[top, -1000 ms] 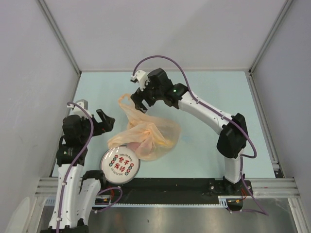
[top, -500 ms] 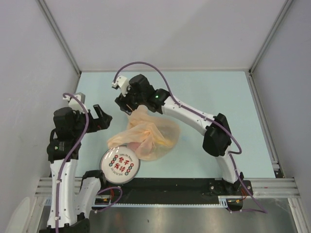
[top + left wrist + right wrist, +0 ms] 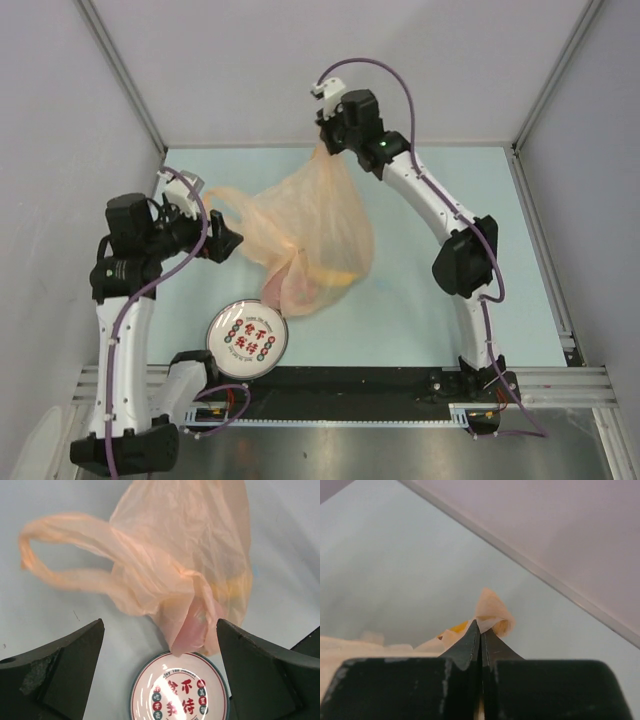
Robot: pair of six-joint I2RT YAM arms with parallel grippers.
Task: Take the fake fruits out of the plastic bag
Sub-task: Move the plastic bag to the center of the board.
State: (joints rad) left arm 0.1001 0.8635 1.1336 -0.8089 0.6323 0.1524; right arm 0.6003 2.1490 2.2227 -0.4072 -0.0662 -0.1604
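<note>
Supporting the whole scene, the pale blue-green counter (image 3: pixel 450 200) carries the objects between the two arms; the plastic bag (image 3: pixel 310 215) is the largest item on it, a thin crinkled pale-orange film, drawn up to a peak at the far end and sagging toward the near edge; the wrist view of the left arm shows the same bag (image 3: pixel 190 540) hanging ahead of the camera, with one loop handle (image 3: pixel 60 550) standing free to the left.

The round white plate (image 3: pixel 247 337) with red characters lies on the counter at the near left; in the left wrist view the lowest fold of the bag overlaps the far rim of the plate (image 3: pixel 177 695); contact there cannot be confirmed.

The fake fruits are inside the bag, in its lower part; a yellow fruit (image 3: pixel 342 280) and a pink-red fruit (image 3: pixel 285 290) show through the film; their exact kinds cannot be read.

The right claw (image 3: pixel 325 148) is raised at the far side; its fingers are pressed fully together on a pinch of bag film (image 3: pixel 490 611), seen at the claw (image 3: pixel 480 627) tips.

The left claw (image 3: pixel 222 240) sits beside the bag, fingers spread wide, gripping nothing; the left wrist view shows this claw (image 3: pixel 160 625) with both fingers apart from the film.
</note>
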